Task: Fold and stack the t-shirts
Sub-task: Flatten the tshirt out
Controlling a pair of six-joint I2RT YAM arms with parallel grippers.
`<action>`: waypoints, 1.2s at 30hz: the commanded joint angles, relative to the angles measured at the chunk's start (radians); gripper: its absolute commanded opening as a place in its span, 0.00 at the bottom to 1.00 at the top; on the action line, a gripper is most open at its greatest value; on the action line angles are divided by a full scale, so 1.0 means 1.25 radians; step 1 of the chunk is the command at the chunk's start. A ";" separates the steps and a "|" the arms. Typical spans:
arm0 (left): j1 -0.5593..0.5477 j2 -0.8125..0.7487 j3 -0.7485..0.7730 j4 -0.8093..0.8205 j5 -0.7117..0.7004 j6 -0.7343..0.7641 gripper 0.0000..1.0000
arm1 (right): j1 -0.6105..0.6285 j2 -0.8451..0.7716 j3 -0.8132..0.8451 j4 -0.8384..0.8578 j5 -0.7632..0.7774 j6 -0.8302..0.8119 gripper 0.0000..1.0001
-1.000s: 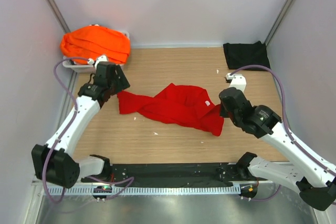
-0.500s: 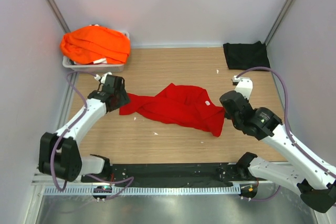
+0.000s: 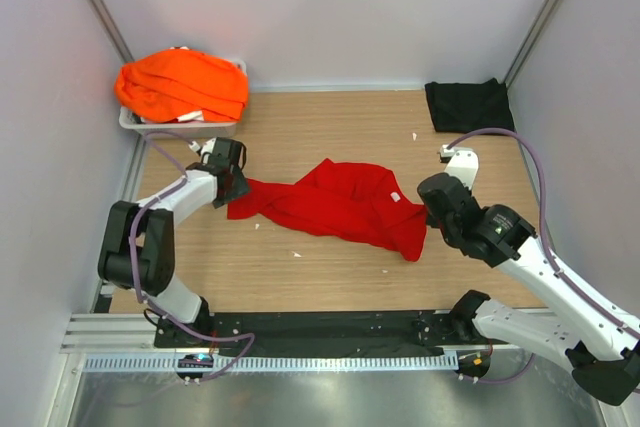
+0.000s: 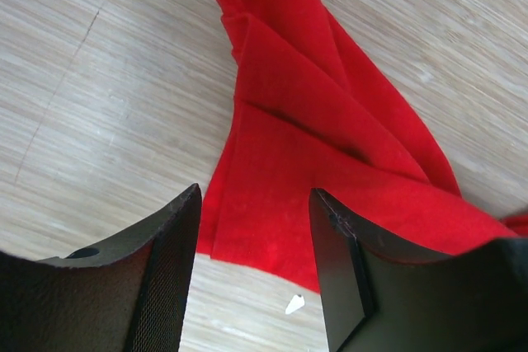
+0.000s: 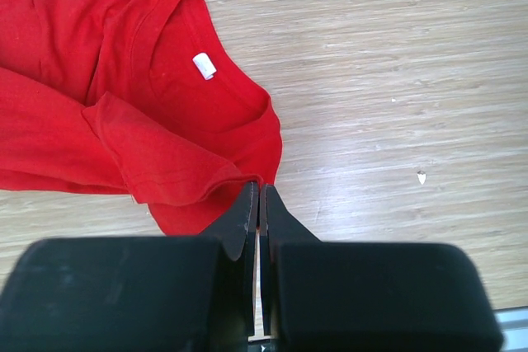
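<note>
Hanging open over the left hem of the twisted red t-shirt (image 3: 335, 202) on the tabletop (image 3: 330, 132), the left end effector (image 4: 256, 195) is risking pinching bunched layers, while the right end effector (image 5: 258, 191) is sitting closed at the opposite corner, its hold on cloth unclear, liable to slip.

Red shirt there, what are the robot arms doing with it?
They seem to be getting it ready to fold. The red shirt lies twisted on the table. The left gripper is open over its left end. The right gripper is shut at its right edge; whether it pinches cloth I cannot tell. Orange shirts sit in a tray and a black shirt lies at the back.
</note>
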 commanded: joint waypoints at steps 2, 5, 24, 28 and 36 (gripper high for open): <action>0.013 0.025 0.029 0.071 -0.035 0.008 0.57 | -0.003 0.014 0.027 0.032 0.005 -0.023 0.01; 0.013 0.039 0.024 0.101 -0.029 0.016 0.57 | -0.002 0.016 0.032 0.030 0.006 -0.029 0.01; 0.018 0.046 0.020 0.158 -0.028 0.043 0.00 | -0.003 0.017 0.019 0.034 0.012 -0.032 0.01; 0.024 0.040 0.011 0.165 -0.035 0.044 0.16 | -0.003 0.011 0.018 0.034 0.007 -0.029 0.01; 0.049 0.062 0.013 0.184 -0.028 0.037 0.54 | -0.003 0.016 0.022 0.032 0.008 -0.032 0.01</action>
